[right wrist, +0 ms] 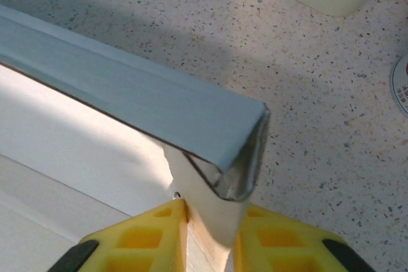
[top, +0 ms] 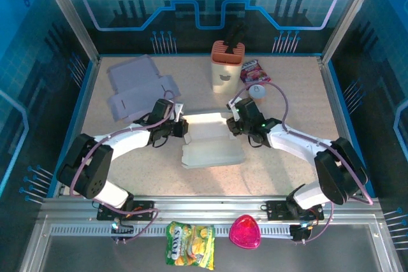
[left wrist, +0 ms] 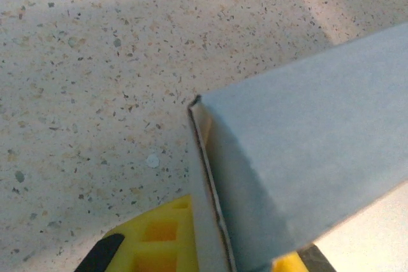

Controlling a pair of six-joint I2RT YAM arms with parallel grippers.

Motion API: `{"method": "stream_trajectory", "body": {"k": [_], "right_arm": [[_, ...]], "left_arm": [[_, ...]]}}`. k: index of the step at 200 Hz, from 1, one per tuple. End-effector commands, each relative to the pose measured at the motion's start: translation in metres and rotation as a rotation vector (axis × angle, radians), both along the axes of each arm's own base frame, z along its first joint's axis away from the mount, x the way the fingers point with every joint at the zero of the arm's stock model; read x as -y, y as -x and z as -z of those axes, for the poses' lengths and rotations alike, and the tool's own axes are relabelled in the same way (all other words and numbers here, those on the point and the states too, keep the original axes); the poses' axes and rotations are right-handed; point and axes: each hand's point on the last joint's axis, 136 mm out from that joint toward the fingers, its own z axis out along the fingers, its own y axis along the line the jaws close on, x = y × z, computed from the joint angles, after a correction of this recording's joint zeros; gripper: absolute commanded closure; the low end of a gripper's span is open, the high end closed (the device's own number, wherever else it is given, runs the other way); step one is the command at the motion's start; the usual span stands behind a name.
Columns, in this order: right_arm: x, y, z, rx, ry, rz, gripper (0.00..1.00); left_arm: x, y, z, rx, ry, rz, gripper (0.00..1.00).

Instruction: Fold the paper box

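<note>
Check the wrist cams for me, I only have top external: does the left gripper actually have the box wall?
Observer: Yes. In the left wrist view the left gripper is shut on a raised wall of the paper box, just below a corner.
Operator: Right side?
Observer: In the right wrist view the right gripper has its yellow fingers on both sides of the wall's end, but not yet shut on it.
Operator: Is the wall doubled over there?
Observer: Yes. The right wrist view shows the card folded back on itself into a hollow double wall, open at its end.
</note>
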Motion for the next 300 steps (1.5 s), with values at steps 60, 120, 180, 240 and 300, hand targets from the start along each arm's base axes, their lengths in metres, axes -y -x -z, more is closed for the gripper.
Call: {"method": "stream_trajectory", "body": {"k": [60,120,180,240,300], "right_arm": [[-0.014,0.012,0.03,-0.094,-0.055,-0.029,0.74],[-0.008,0.019,0.025,-0.15,-0.233,-0.061,0.68],[-0.002,0.026,0.014,-0.193,-0.398,-0.061,0.66],[-0.002,0.014,0.014,-0.184,-0.383,-0.052,0.7],[-0.008,0.0,0.025,-0.161,-0.267,-0.013,0.72]], "left_arm": [[0.004,-0.016,-0.003,0.03,-0.031,-0.032,1.0],[-0.003,-0.019,0.013,-0.005,-0.078,-0.054,1.0],[-0.012,-0.023,0.027,-0.065,-0.066,-0.091,1.0],[-0.008,-0.023,0.027,-0.072,-0.049,-0.058,1.0],[-0.005,-0.022,0.024,-0.065,-0.053,-0.04,1.0]]}}
